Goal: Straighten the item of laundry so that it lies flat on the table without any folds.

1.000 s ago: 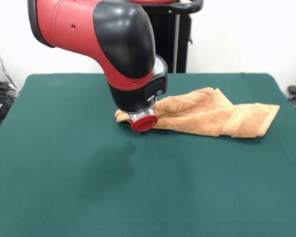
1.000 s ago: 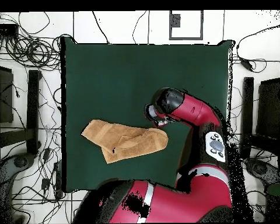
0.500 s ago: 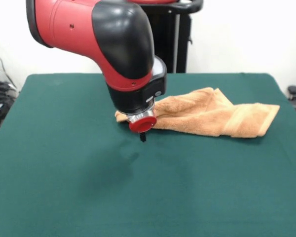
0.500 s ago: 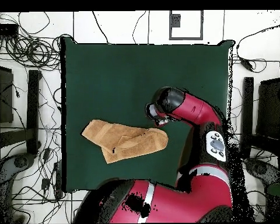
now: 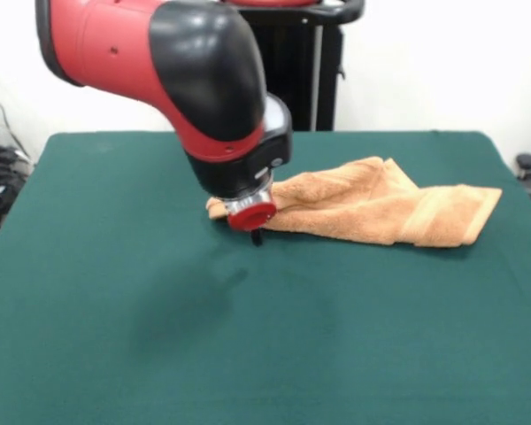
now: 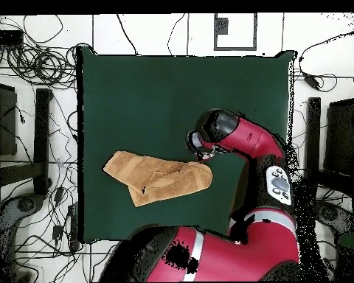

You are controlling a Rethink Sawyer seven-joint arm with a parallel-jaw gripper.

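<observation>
Just behind your gripper [image 5: 257, 237], whose opening you cannot judge, lies the folded towel [image 5: 372, 212] on the table [image 5: 115, 336]; it looks soft, limp, light: pinch a loose corner.

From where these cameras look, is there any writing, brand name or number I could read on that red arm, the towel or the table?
None can be read.
The red arm shows no legible lettering; the pale panel on it carries small button-like marks, too small to read.
The towel shows no readable tag or label.
The green table bears no sign.
</observation>
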